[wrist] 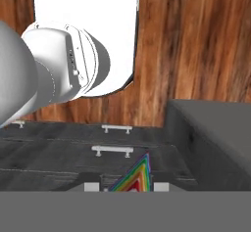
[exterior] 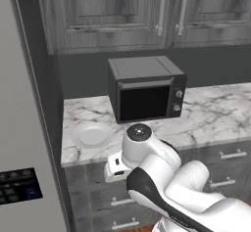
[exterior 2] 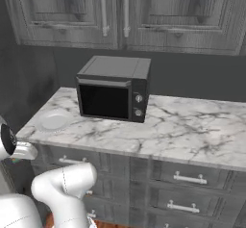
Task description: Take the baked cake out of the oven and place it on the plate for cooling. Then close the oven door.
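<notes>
A rainbow-striped wedge of cake [wrist: 133, 179] sits between the two fingertips of my gripper [wrist: 126, 187], which is shut on it. In the left base view my white hand [exterior: 115, 168] hangs just in front of the counter edge, a little below and to the right of the white plate [exterior: 91, 134]. The plate lies empty on the left end of the marble counter [exterior: 215, 113]. It also shows in the right base view as the plate [exterior 2: 53, 121], with a speck of the cake [exterior 2: 17, 160] under the hand. The oven and its door are in view in both base views.
A small black box oven [exterior: 146, 89] stands on the counter to the right of the plate. A tall grey unit with a dark keypad panel [exterior: 19, 187] fills the left side. Drawer fronts with handles [wrist: 112, 149] and wooden floor lie below the hand.
</notes>
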### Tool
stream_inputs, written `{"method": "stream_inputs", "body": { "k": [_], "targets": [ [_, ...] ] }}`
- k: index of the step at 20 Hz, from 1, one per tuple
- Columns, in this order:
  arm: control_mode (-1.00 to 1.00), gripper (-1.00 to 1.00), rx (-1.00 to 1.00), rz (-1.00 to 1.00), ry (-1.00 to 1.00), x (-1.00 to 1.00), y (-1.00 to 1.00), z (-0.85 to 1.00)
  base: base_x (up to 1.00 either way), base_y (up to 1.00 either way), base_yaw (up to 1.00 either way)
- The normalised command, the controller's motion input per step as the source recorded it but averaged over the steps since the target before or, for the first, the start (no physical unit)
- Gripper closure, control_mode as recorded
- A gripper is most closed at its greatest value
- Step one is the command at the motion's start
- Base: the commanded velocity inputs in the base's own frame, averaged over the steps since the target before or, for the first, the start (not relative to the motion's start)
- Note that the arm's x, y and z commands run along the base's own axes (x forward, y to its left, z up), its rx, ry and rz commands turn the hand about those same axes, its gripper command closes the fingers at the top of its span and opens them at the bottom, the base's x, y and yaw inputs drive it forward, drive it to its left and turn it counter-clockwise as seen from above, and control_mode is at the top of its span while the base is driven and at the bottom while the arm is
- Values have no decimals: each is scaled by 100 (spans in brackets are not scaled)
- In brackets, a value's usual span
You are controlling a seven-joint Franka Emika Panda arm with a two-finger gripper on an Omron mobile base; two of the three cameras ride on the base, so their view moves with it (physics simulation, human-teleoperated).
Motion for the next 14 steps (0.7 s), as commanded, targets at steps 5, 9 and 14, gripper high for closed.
{"method": "stream_inputs", "body": {
  "k": [5,9,14],
  "targets": [
    [100,100,0,0,0,0,0,0,88,-11,7],
    [100,100,0,0,0,0,0,0,52,0,8],
    [100,100,0,0,0,0,0,0,0,0,0]
  ]
}}
